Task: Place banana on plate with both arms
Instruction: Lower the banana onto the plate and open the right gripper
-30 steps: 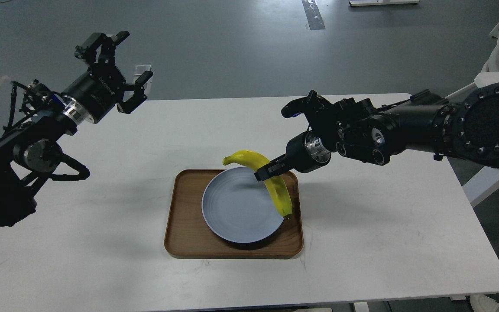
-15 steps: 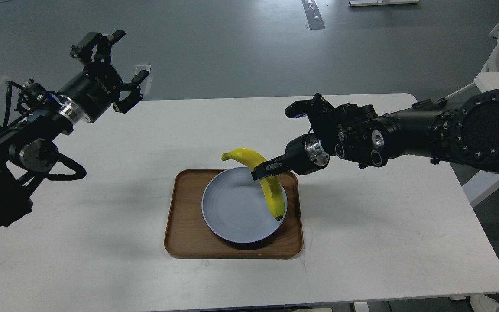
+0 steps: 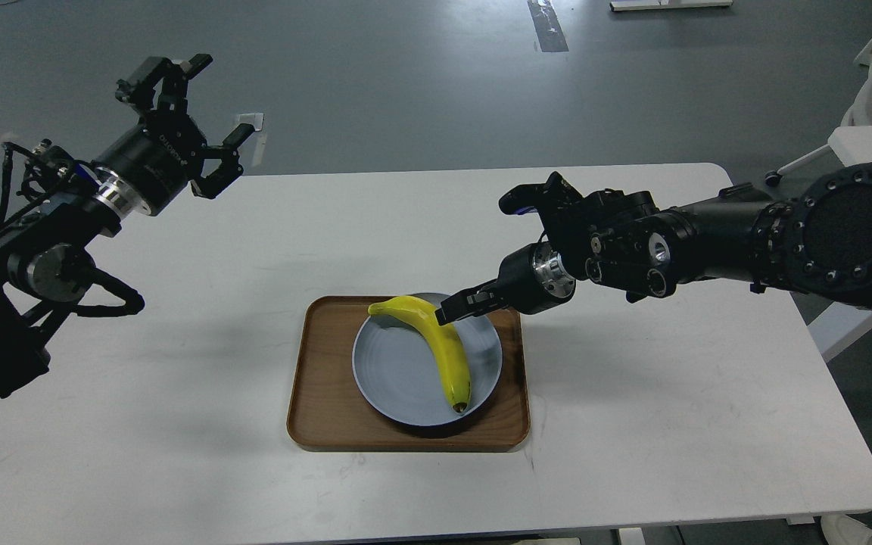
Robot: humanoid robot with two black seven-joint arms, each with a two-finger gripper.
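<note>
A white table [image 3: 671,424] fills most of the view. On it sits a brown wooden tray [image 3: 322,409], and the pale plate [image 3: 390,371] rests inside that tray.

The right arm [image 3: 708,238] reaches in from the right, low over the tray's far corner. The left arm [image 3: 65,235] stands raised at the table's far left, well apart from everything.

The banana [image 3: 440,348] lies on the plate, its stem end over the far rim and its dark tip near the front rim — it looks to be resting there on its own, so the placing seems all but done.

The right gripper [image 3: 457,306] sits just beside the banana's back, near the bend; the fingers have parted and let it go. The left gripper [image 3: 190,140] hangs in the air with fingers spread wide, holding nothing.

As for handling, the banana is likely light and fairly stiff, with smooth skin that bruises under a hard squeeze. The best hold is probably across the thick middle — a gentle pinch there should keep it from swinging.
</note>
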